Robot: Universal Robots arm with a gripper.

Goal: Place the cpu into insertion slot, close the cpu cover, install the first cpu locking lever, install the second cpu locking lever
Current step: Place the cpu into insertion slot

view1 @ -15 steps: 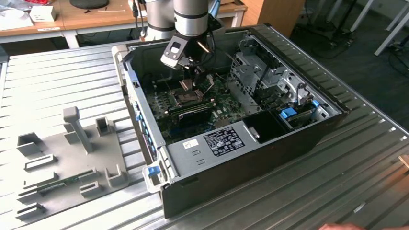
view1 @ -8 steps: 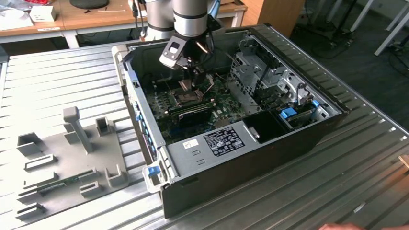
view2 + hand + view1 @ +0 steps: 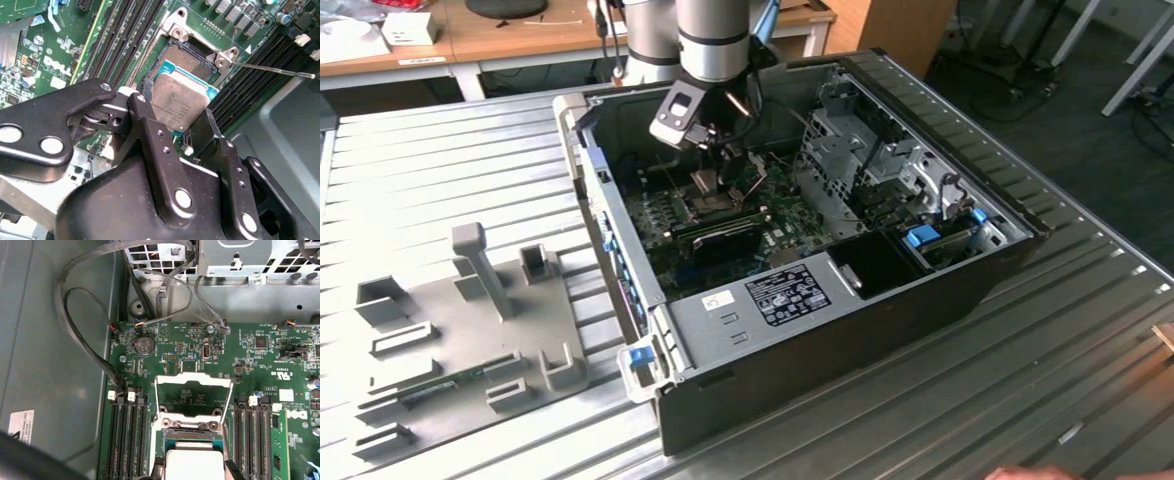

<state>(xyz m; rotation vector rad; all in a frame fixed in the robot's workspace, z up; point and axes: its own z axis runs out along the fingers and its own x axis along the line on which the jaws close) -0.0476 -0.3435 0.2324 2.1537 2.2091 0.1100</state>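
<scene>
My gripper (image 3: 711,178) is inside the open computer case, shut on the cpu (image 3: 177,100), a flat square chip with a dull metallic top and a teal edge. Both fingers (image 3: 146,125) clamp its sides. The chip hangs tilted just over the insertion slot (image 3: 192,60), covering part of the slot's dark centre; whether they touch I cannot tell. In the first wrist view the cpu (image 3: 195,462) is just short of the slot (image 3: 192,434), and the cpu cover (image 3: 194,382), a silvery frame, stands swung open beyond it. A thin locking lever (image 3: 272,68) sticks out beside the socket.
Long black memory slots (image 3: 127,440) flank the socket on both sides. Loose cables (image 3: 80,330) loop near the case wall, and a metal drive cage (image 3: 854,150) stands on the exterior view's right. A grey fixture plate (image 3: 467,330) lies left of the case. A hand (image 3: 1027,472) shows at the table's front edge.
</scene>
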